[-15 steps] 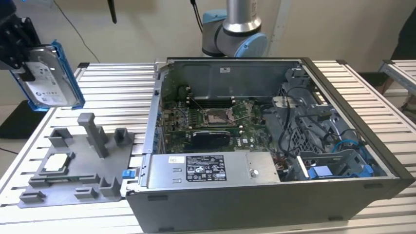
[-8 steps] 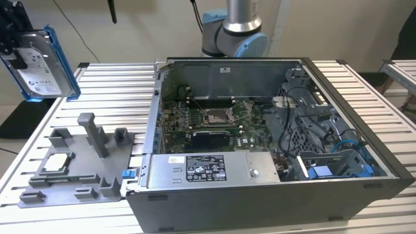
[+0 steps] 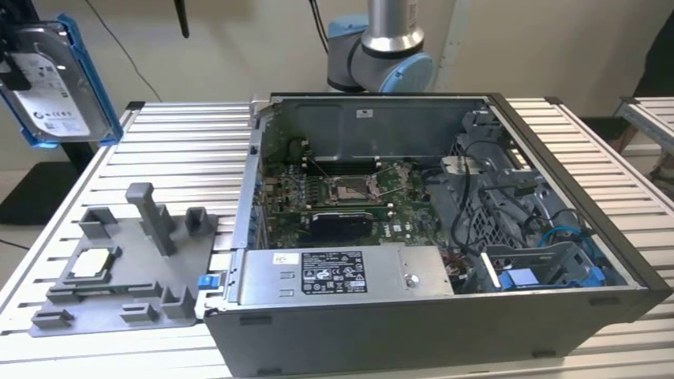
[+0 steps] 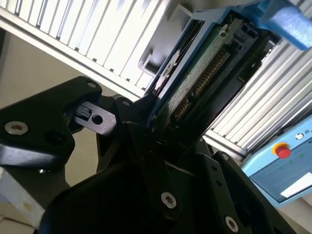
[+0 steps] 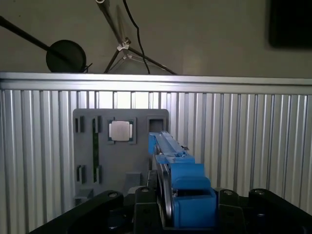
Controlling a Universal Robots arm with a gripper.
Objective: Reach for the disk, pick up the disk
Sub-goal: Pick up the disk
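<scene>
Arm point(image 3: 392, 22) silver tube, pale-blue joint caps; gripper point(image 4: 163, 129) black, silver screws.

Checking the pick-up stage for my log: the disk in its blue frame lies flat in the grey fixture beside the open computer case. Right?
No. The disk is not in the grey fixture: the gripper holds it off the table, jaws shut on it, as the exterior view's left and the first wrist view show. The fixture does sit beside the open computer case.
</scene>
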